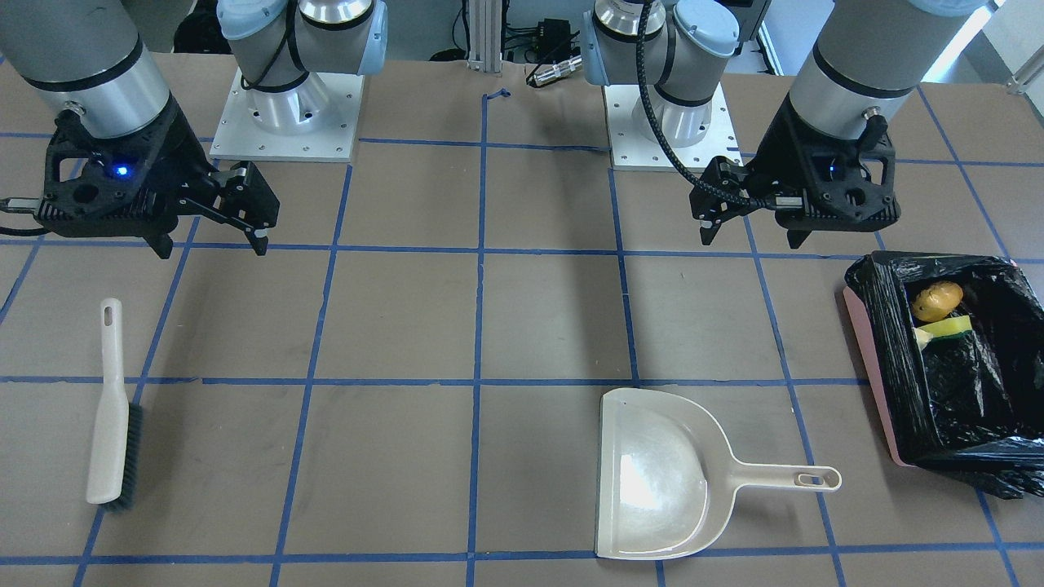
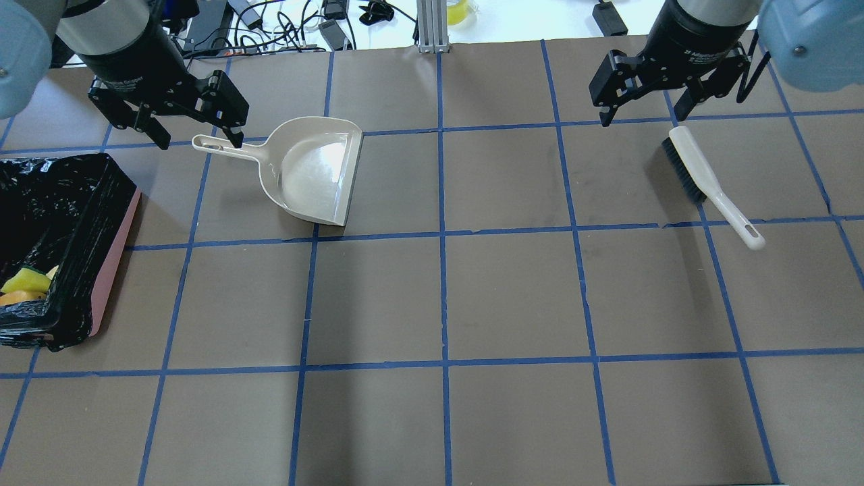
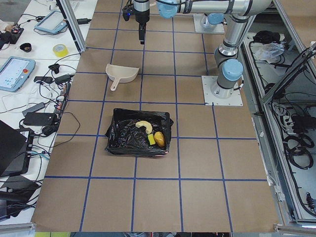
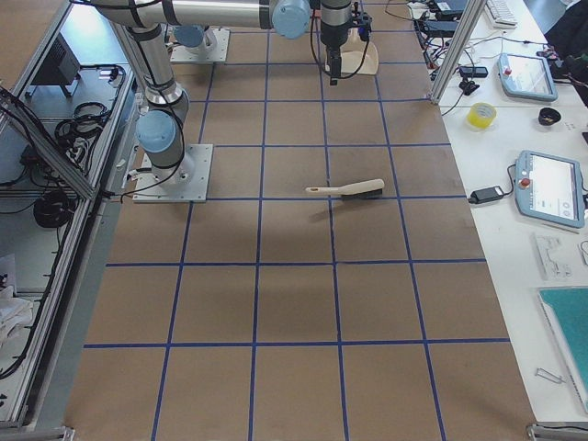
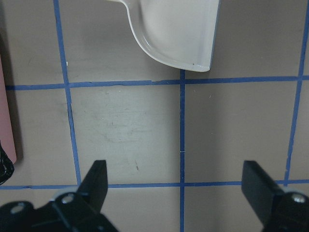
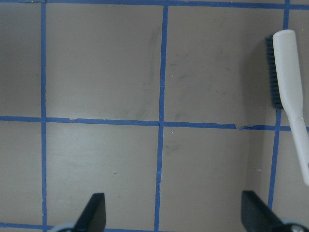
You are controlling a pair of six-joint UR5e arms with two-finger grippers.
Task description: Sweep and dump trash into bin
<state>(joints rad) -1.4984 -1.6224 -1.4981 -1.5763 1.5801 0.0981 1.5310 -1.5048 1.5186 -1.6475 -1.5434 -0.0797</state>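
Note:
The bin [image 1: 869, 359] is pink-sided with a black bag and sits at the table end on my left; it also shows in the overhead view [image 2: 115, 250]. Inside lie the golden-brown roll [image 1: 936, 300], the yellow sponge wedge [image 1: 944, 329] and the tan croissant [image 3: 143, 125]. The beige dustpan [image 1: 652, 481] lies empty on the table. A beige brush [image 1: 110, 408] with dark bristles lies flat on my right. My left gripper [image 2: 199, 138] is open and empty, raised high on the near side of the dustpan. My right gripper [image 2: 641, 116] is open and empty, raised high to the left of the brush.
The table is brown with a blue tape grid [image 2: 442, 236]. The two arm bases [image 1: 285, 114] stand at the robot's edge. Cables and devices [image 2: 304, 20] lie beyond the far edge. The dustpan [image 5: 178, 29] and the brush [image 6: 289, 82] show in the wrist views.

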